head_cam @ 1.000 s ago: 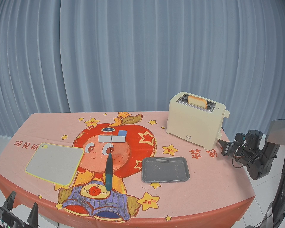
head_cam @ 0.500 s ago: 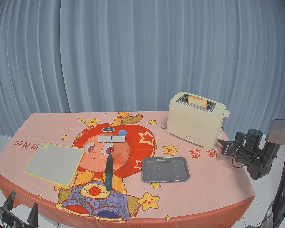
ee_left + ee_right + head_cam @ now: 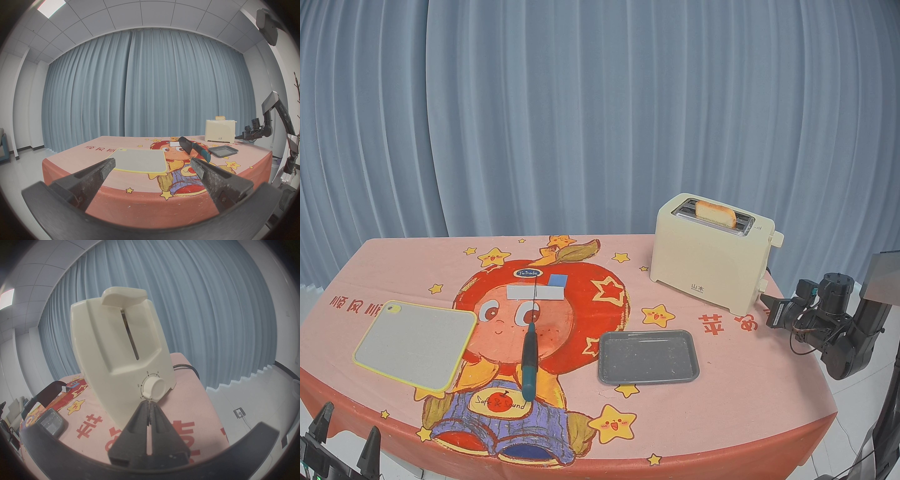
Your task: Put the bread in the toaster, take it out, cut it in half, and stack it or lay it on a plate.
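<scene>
Right wrist view, gripper: the right gripper point(image 3: 149, 404) is holding nothing, its two fingers pressed together into a single point.
Aim: that point is facing the narrow end of the toaster point(image 3: 118, 358), level with the dial point(image 3: 153, 387) and just short of it.
Lever: the lever point(image 3: 124, 297) is sitting at the top of its track, directly above the fingertips.
Bread: the bread point(image 3: 715, 214) is standing upright in the toaster's slot, its top edge showing above the rim.
Long axis: the slice is running lengthwise along the slot, toward the end that the right gripper is facing.
Direction from gripper: the bread is lying higher than the fingertips and beyond the toaster's end, toward the robot's left.
Nearer arm: the right arm is sitting near the toaster; the left gripper point(image 3: 152, 162) is hanging wide open and empty off the near left table point(image 3: 737, 375) edge, well apart from the toaster.
Likely next move: whether pressing the lever or lifting the slice, the right gripper is probably going to need height first; for the slice it will be opening across the thin faces.
Waiting: the cutting board point(image 3: 415, 344), knife point(image 3: 529, 359) and grey tray point(image 3: 648, 357) are lying bare on the table.
</scene>
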`<state>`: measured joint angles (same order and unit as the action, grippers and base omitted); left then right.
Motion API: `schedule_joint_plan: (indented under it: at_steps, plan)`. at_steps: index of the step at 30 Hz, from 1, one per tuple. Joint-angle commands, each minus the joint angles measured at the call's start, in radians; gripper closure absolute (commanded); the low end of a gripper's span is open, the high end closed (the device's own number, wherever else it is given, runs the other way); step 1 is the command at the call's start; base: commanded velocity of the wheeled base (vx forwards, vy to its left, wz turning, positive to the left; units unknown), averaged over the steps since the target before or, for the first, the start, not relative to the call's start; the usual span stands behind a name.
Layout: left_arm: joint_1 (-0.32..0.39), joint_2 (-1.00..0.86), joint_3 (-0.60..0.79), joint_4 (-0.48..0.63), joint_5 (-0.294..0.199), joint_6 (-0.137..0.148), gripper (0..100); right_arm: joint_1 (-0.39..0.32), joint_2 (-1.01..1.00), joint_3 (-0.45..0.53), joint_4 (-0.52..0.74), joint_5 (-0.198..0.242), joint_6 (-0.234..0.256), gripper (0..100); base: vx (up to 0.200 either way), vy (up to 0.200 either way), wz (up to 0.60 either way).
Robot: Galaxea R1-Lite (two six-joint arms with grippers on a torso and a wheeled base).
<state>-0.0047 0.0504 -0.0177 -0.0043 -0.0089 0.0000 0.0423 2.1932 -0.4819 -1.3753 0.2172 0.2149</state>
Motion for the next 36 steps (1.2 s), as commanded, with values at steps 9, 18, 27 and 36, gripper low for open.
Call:
schedule_joint_plan:
  at_steps: [9, 18, 27, 36]
  plan:
    - [0.000, 0.000, 0.018, 0.000, 0.000, 0.000, 0, 0.013, -0.036, 0.020, 0.001, 0.001, 0.000, 100, 0.000, 0.000, 0.00]
    - [0.000, 0.000, 0.018, 0.000, 0.000, 0.000, 0, 0.028, -0.135, 0.054, 0.002, 0.001, -0.002, 100, 0.000, 0.000, 0.00]
    - [0.000, 0.000, 0.018, 0.000, 0.000, 0.000, 0, 0.040, -0.245, 0.072, 0.018, 0.001, -0.002, 100, 0.000, 0.000, 0.00]
    - [0.000, 0.000, 0.018, 0.000, 0.000, 0.000, 0, 0.050, -0.320, 0.072, 0.018, 0.001, -0.003, 100, 0.000, 0.000, 0.00]
